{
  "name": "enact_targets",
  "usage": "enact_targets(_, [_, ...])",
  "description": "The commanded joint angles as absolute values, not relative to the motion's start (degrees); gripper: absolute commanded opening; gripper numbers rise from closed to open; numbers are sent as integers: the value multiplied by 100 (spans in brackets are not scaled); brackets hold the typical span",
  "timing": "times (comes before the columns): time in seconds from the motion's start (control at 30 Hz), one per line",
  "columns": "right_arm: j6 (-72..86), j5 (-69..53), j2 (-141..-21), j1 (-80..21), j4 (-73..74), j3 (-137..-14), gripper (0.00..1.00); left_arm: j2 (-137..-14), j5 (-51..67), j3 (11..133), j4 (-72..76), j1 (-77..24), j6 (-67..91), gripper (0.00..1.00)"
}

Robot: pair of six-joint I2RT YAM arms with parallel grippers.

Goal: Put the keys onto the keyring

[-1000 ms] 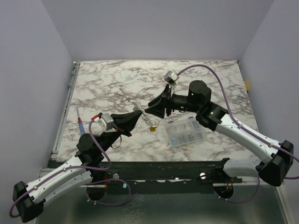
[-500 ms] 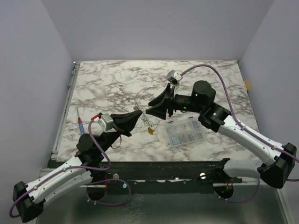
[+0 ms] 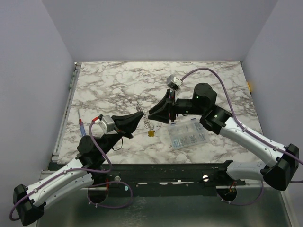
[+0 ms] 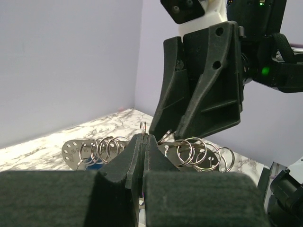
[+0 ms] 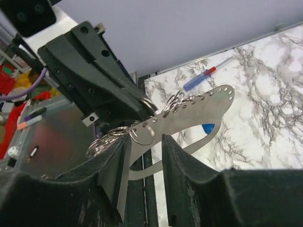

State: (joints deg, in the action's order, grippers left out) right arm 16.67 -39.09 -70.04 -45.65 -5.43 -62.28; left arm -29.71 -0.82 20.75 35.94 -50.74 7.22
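the left gripper [image 4: 143, 140] has its jaws pressed together on the edge of the keyring [image 4: 71, 150]. the keyring here is a flat silvery strip with punched holes, and a row of split rings spreads out to both sides of the fingertips. straight ahead of it, tip to tip and almost touching, is the right gripper [image 5: 144, 140]. the right gripper's jaws stand narrowly apart with the strip running across in front of their tips and one split ring sitting in the gap. its fingers [image 5: 118, 170] do not pinch the strip.

from the right wrist, the strip's far end reaches out beyond the left gripper, and the blue key [image 5: 207, 128] shows just under it.

from above, the two grippers meet over the table [image 3: 109, 85] with the rings bunched just beneath their tips. the yellow key [image 3: 151, 133] is a little below that, on the side nearer the arm bases; i cannot tell whether it hangs or lies flat. a clear box [image 3: 187, 133] lies near it, under the right arm's wrist. a red-and-blue stick [image 3: 81, 124] lies well off to the left gripper's outer side.
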Motion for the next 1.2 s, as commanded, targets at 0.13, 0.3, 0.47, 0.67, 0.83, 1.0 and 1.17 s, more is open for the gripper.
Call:
enact_targets(0.13, [856, -4538, -6553, -4570, 270, -6280, 54, -2927, -233, 2096, 3832, -5091, 516, 0])
enact_targets(0.3, [537, -3814, -6381, -4570, 689, -6425, 58, -2920, -45, 2136, 3832, -5093, 381, 0])
enact_targets(0.47, [311, -3765, -6429, -4572, 491, -6571, 56, -2962, 406, 2168, 3852, -5092, 336, 0])
enact_targets(0.67, [80, -3940, -6816, -4571, 191, -6939, 51, -3013, 693, 2188, 3942, -5091, 410, 0])
enact_targets(0.83, [53, -4300, -7129, -4562, 149, -7183, 46, -2952, 644, 2157, 4014, -5093, 456, 0])
enact_targets(1.0, [59, -4581, -7313, -4559, 209, -7251, 40, -2852, 565, 2120, 4081, -5092, 453, 0])
enact_targets(1.17, [56, -4746, -7409, -4562, 186, -7304, 35, -2822, 562, 2071, 4167, -5089, 486, 0])
